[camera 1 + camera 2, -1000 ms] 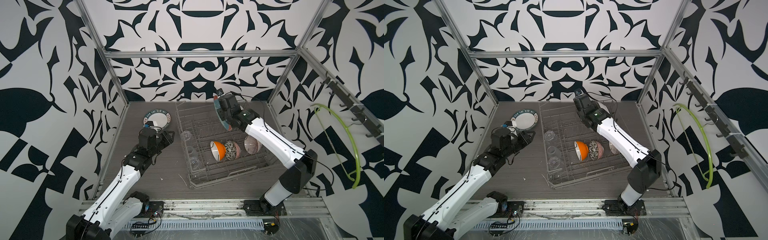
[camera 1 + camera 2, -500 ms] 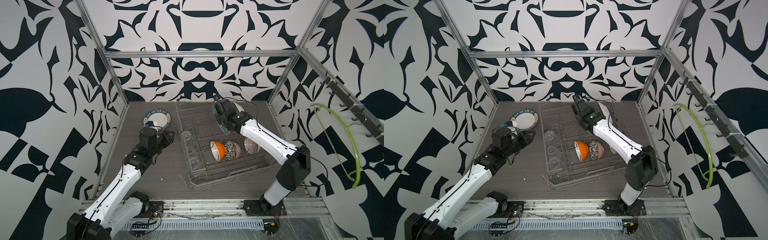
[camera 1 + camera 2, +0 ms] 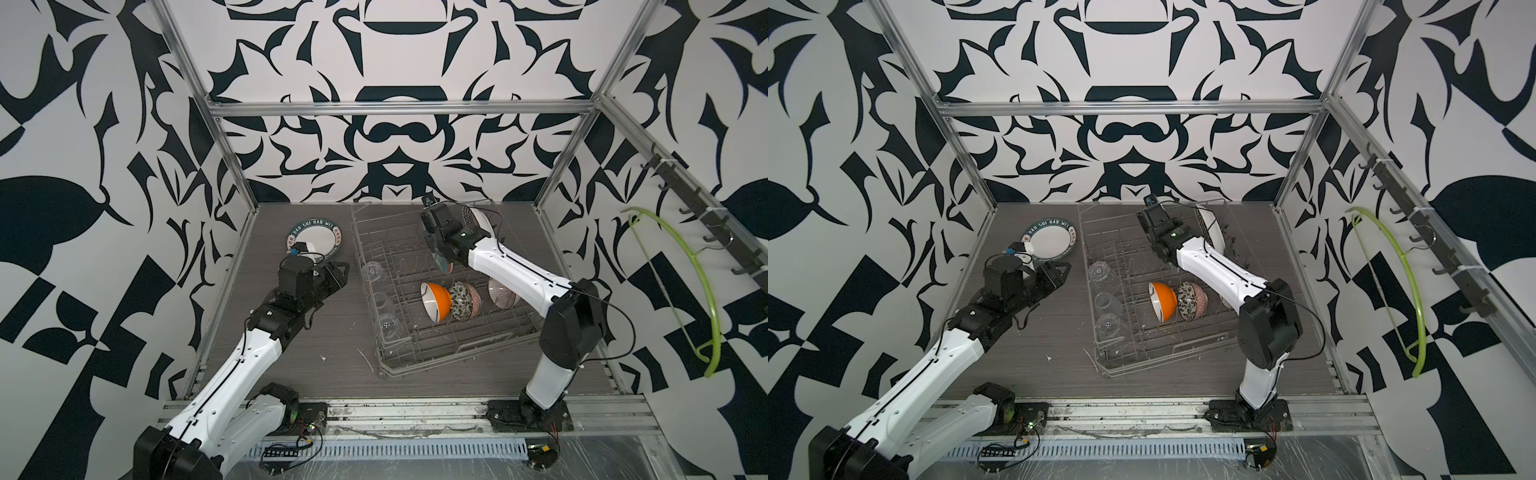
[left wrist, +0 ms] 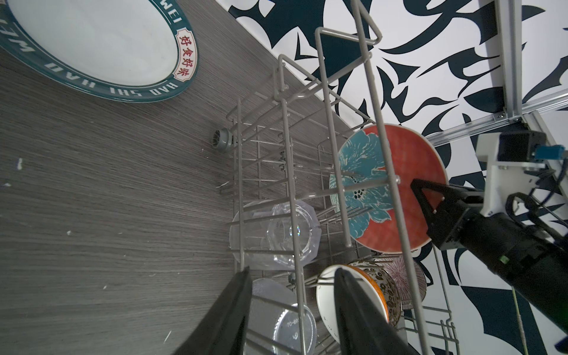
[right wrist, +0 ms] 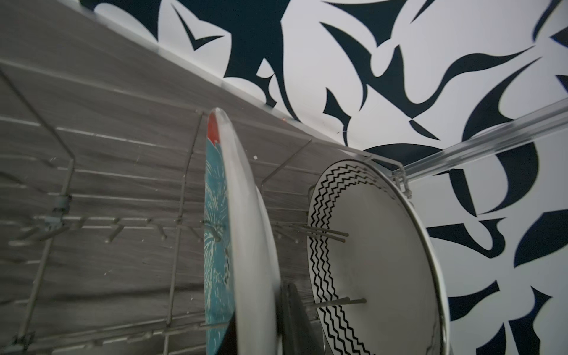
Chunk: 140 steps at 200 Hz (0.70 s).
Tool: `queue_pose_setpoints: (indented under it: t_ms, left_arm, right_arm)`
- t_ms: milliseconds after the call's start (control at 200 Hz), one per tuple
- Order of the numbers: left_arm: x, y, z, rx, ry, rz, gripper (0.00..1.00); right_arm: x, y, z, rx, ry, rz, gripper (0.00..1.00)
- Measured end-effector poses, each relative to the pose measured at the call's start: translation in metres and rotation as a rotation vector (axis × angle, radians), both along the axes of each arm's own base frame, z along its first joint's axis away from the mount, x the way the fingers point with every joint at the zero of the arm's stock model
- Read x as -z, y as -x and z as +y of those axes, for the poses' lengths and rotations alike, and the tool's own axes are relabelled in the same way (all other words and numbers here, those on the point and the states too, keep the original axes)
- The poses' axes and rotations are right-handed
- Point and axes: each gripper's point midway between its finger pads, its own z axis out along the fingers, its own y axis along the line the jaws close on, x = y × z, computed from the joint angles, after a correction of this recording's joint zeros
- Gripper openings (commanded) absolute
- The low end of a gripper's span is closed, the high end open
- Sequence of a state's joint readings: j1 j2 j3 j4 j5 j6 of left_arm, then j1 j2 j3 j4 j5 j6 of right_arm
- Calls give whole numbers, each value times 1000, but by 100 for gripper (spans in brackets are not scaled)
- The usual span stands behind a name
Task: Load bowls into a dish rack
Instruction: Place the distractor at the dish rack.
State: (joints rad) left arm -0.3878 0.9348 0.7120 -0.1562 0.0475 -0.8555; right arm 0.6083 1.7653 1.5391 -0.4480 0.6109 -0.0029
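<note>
**Layout: rack, bowls, plates, glasses**

Dish rack [image 3: 449,356] sits on the table [image 3: 332,340], right of centre.
In the rack, right half, toward the front: three bowls on edge in one close row. These are the left bowl [image 3: 436,300], middle bowl [image 3: 463,300] and right bowl [image 3: 500,293].
Along the rack's left side: glasses [image 3: 384,301], three in a line, front to back.
Rack's far right corner: corner plate [image 3: 478,218], on edge.
Beside it, apart, between tines: inner plate [image 4: 412,172], on edge, with the right gripper [image 4: 427,196] at its rim.
Flat plate [image 3: 318,239] lies on the table, left of the rack, at the back.
Left gripper [image 3: 334,274] is over the table, just before the flat plate and beside the rack's left wall.
</note>
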Motion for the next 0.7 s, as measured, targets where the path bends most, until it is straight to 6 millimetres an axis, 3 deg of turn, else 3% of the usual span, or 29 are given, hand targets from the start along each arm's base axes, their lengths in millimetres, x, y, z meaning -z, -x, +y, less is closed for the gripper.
queue_pose_setpoints:
  t_ms: [210,260,345,370,395,555,700]
  left_arm:
    - [0,0,0,0,0,-1,50]
    - [0,0,0,0,1,-1,50]
    - [0,0,0,0,1,-1,50]
    - [0,0,0,0,0,-1,50]
    - [0,0,0,0,0,-1,50]
    - [0,0,0,0,0,-1,52]
    - [0,0,1,-2,-1,-1,53]
  right_arm:
    - [1,1,-2,4,-4,4,0]
    - [1,1,-3,4,-4,4,17]
    - [1,1,-3,10,-5,3,37]
    - [0,1,-4,16,-10,0,56]
    - [0,1,-4,16,-7,-1,62]
    - [-8,1,-6,22,-6,-18,64]
    - [-41,9,-12,23,-46,-80,65]
